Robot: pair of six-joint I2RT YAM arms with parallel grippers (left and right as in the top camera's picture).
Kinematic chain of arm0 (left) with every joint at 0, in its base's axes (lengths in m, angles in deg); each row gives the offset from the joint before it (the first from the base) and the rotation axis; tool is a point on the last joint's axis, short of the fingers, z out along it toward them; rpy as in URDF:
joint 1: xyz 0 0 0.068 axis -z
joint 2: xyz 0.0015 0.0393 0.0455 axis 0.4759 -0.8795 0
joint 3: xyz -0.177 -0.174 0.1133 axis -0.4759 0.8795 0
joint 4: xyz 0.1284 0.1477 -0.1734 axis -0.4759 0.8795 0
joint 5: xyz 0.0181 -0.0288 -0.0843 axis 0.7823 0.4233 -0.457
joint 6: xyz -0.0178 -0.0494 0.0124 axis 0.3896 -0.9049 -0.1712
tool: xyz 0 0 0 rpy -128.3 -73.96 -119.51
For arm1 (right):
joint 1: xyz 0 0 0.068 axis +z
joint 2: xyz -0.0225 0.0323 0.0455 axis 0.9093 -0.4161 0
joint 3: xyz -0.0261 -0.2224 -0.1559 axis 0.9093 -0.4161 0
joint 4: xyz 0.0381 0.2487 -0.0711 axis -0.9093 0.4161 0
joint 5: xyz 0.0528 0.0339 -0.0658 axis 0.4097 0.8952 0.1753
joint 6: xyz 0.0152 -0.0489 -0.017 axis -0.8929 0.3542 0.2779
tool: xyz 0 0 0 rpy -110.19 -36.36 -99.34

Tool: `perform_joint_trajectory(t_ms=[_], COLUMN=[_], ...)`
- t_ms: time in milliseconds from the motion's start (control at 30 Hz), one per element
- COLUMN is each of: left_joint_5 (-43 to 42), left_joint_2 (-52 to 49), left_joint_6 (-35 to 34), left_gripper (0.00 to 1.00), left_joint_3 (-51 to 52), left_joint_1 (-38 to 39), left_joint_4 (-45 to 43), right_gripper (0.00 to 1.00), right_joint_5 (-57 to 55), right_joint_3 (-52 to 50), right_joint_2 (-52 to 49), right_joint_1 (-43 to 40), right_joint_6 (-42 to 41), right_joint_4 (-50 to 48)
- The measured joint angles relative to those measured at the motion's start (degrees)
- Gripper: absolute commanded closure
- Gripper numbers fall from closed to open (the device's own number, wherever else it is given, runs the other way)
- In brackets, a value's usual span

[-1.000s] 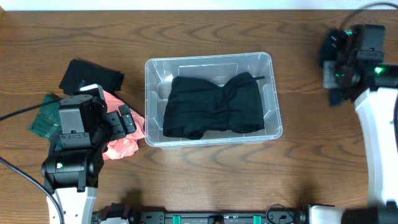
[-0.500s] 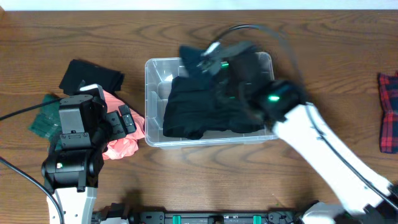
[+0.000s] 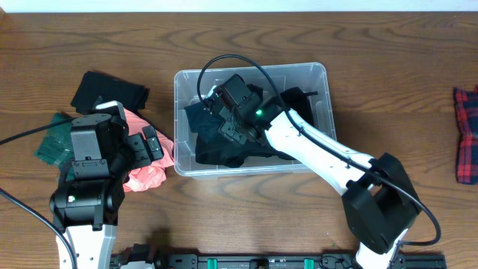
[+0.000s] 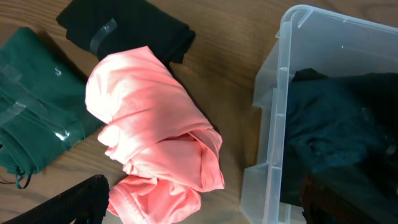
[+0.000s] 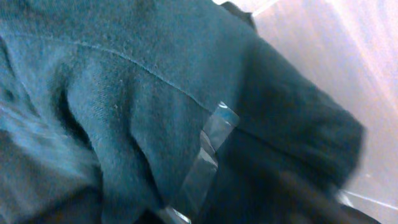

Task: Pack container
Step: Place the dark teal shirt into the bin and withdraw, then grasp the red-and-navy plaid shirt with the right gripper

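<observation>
The clear container [image 3: 251, 69] stands mid-table, its near wall [image 4: 274, 127] showing in the left wrist view. Inside lie a black garment [image 3: 300, 119] and, toward the left end, a dark teal garment [image 3: 195, 121] with a strip of clear tape [image 5: 208, 155]. My right gripper [image 3: 222, 124] is down inside the container on the teal garment, which fills its wrist view and hides the jaws. My left gripper [image 4: 202, 205] hangs open over a pink garment [image 4: 155, 124] left of the container, one finger on each side of it.
A black folded garment [image 3: 109, 91] and a green one [image 3: 51, 143] lie at the far left, beside the pink one. A red plaid cloth [image 3: 467, 134] lies at the table's right edge. The right arm's cable [image 3: 224, 61] arcs over the container.
The right arm swung from the far right into the container; a dark teal garment now lies in its left end. The plaid cloth is uncovered. The left arm has not moved.
</observation>
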Motion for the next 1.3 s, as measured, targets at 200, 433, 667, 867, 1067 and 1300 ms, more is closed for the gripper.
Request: perform_joint_trajectory(t_ms=[200, 433, 667, 867, 1067, 1300], left_joint_5=[0.0, 0.0, 0.0, 0.0, 0.0, 0.0], left_joint_2=[0.0, 0.0, 0.0, 0.0, 0.0, 0.0], left_joint_6=[0.0, 0.0, 0.0, 0.0, 0.0, 0.0], left_gripper=[0.02, 0.02, 0.02, 0.02, 0.02, 0.02], left_joint_3=[0.0, 0.0, 0.0, 0.0, 0.0, 0.0], left_joint_1=[0.0, 0.0, 0.0, 0.0, 0.0, 0.0], left_joint_4=[0.0, 0.0, 0.0, 0.0, 0.0, 0.0], right_gripper=[0.01, 0.01, 0.01, 0.01, 0.01, 0.01], right_joint_5=[-12.2, -22.6, -25.3, -25.5, -25.5, -25.5], right_joint_3=[-0.2, 1.4, -1.0, -4.1, -4.3, -4.4], right_joint_2=[12.3, 26.9, 19.5, 7.4, -2.3, -8.8], right_joint_1=[-1.4, -21.2, -46.9, -60.5, -67.9, -73.1], right_joint_6=[0.0, -5.3, -10.8, -9.8, -9.8, -9.6], right_joint_4=[-1.0, 6.2, 10.2, 8.3, 4.6, -2.1])
